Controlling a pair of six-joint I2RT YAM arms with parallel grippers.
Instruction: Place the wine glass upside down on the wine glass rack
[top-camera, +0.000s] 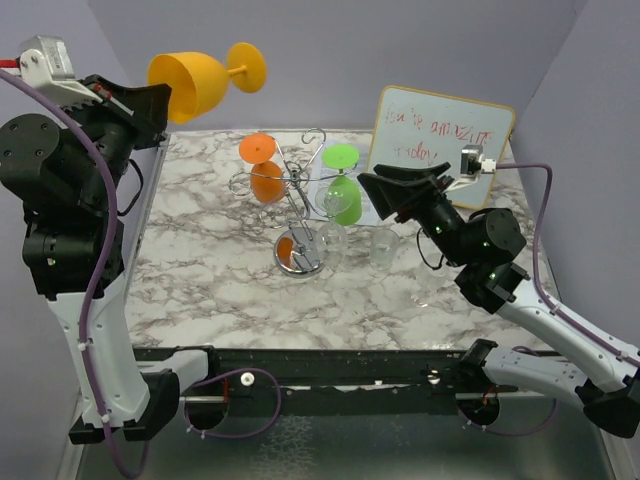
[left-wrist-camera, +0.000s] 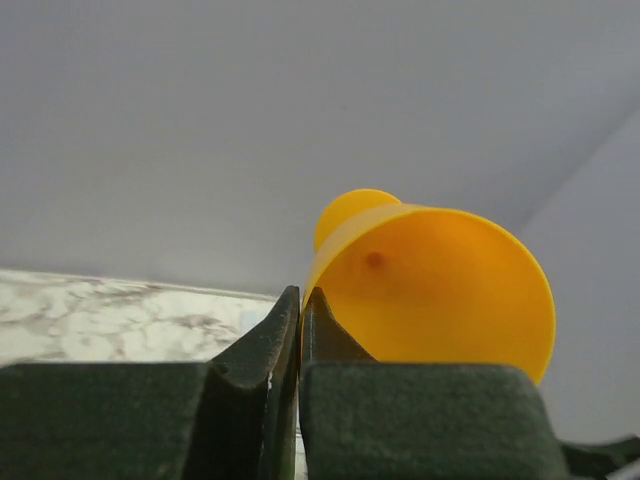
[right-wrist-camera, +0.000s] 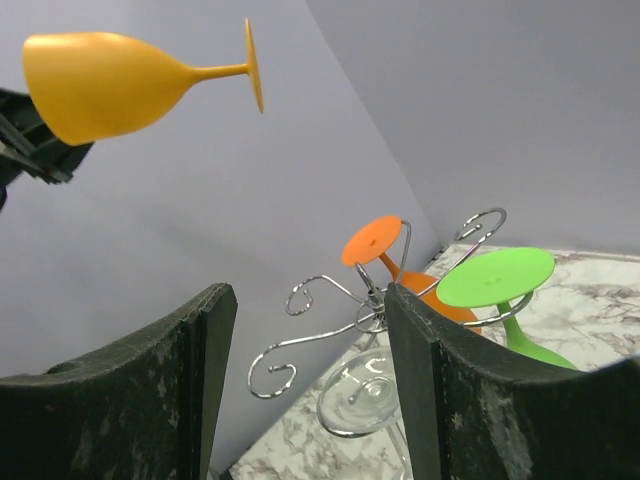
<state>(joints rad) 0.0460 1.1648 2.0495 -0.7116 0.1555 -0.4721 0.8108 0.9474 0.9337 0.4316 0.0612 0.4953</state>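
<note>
1. Top view: the yellow wine glass (top-camera: 195, 82) lies sideways, high over the surface's (top-camera: 220, 290) far-left corner, its rim pinched by the left tool (top-camera: 160, 100). Hanging it on the central wine glass rack (top-camera: 300, 262) is not yet done.
2. Left wrist: the jaws stand together on the rim; the bowl is opaque and smooth.
3. Right wrist: the right tool (right-wrist-camera: 310, 330) is apart and empty, facing the rack, where an orange glass (right-wrist-camera: 375, 245) and a green glass (right-wrist-camera: 495, 278) hang inverted.

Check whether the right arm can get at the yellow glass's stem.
Probably yes. The left pincer holds the yellow glass aloft by its rim, with the stem sticking out into open air. The right pincer is open and faces the rack, though it must rise and turn toward the glass.
</note>
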